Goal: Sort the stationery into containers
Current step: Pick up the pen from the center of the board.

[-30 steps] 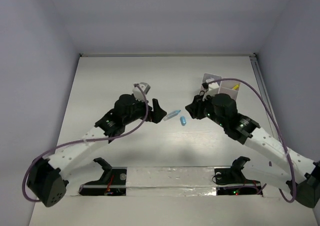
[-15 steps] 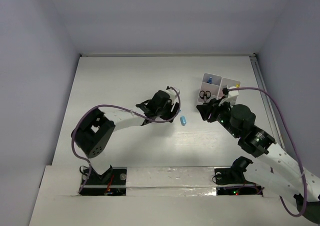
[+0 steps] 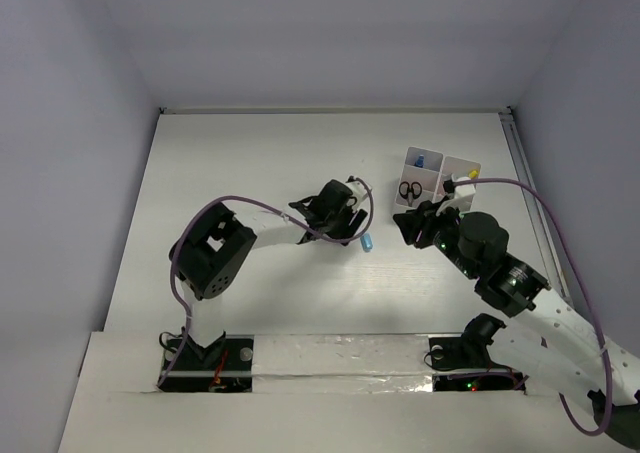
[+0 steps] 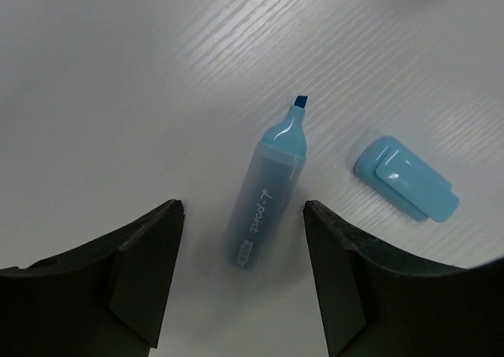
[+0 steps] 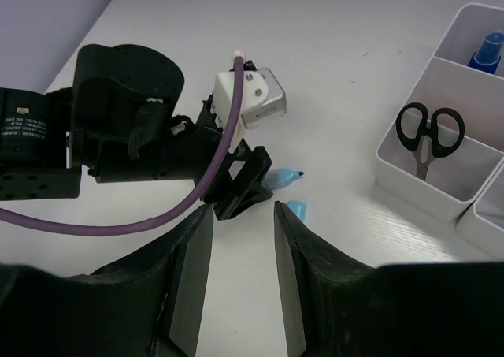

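the uncapped light-blue highlighter point(image 4: 264, 195) lies flat on the table point(image 4: 118, 57), well to the left of the containers point(image 3: 442, 178), with its loose cap point(image 4: 405, 178) just beside it on the containers' side, not touching it

the left gripper point(image 4: 242, 223) is down over the highlighter, jaws about half spread and holding nothing: one finger stands on each side of the barrel, and a strip of bare table shows on both sides

the barrel's long axis runs out between the fingers, chisel tip pointing away from the wrist and leaning a little toward the cap, so the jaws would close across its width; that looks like the right alignment for a pinch near the rear end

the right gripper point(image 5: 242, 215) hangs between the highlighter and the containers, closer to the containers, jaws parted and empty

the left arm is plainly the nearer one, so i judge the pick is its job

black scissors point(image 5: 426, 146) already lie in the containers' near compartment
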Controlling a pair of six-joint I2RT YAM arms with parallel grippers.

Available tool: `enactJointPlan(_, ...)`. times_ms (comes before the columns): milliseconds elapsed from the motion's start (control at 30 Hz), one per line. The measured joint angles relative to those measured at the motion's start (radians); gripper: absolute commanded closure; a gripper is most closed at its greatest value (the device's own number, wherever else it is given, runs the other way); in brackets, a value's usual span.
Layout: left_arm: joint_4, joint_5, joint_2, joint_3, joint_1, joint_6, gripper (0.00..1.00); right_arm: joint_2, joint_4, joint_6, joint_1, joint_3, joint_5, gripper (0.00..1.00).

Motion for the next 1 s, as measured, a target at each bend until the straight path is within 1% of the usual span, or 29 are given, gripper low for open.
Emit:
enactJointPlan(67,-0.016,-0.001,0.013,0.0,0.0,0.002,0.41,0.0,0.0,0.0,0.0,0.0,0.001,0.57)
enactJointPlan(100,-0.017,-0.003,0.016,0.0,0.0,0.005,0.49,0.0,0.0,0.0,0.0,0.0,0.001,0.57)
enactJointPlan(167,-0.019,-0.005,0.016,0.001,0.0,0.007,0.58,0.001,0.0,0.0,0.0,0.0,0.002,0.57)
enactJointPlan(200,-0.019,-0.004,0.016,0.001,0.0,0.009,0.63,0.002,0.0,0.0,0.0,0.0,0.002,0.57)
enactJointPlan(233,-0.02,-0.004,0.017,0.001,0.0,0.009,0.75,0.003,0.0,0.0,0.0,0.0,0.002,0.57)
enactJointPlan(267,-0.019,-0.005,0.018,0.002,0.0,0.006,0.77,0.004,0.0,0.0,0.0,0.0,0.003,0.57)
enactJointPlan(500,-0.006,-0.002,0.02,-0.002,-0.003,-0.01,0.7,0.013,0.0,0.0,0.0,0.0,0.013,0.57)
enactJointPlan(600,0.021,-0.003,0.019,-0.014,-0.004,-0.027,0.58,0.023,0.0,0.0,0.0,0.0,0.017,0.57)
enactJointPlan(733,0.048,-0.001,0.013,-0.032,-0.009,-0.045,0.53,0.043,-0.001,0.0,0.0,0.0,0.023,0.57)
enactJointPlan(900,0.067,-0.014,0.002,-0.054,-0.021,-0.051,0.53,0.049,0.0,0.001,0.0,0.0,0.024,0.57)
enactJointPlan(1000,0.069,-0.031,0.0,-0.059,-0.027,-0.051,0.59,0.051,-0.001,0.001,0.0,0.0,0.024,0.57)
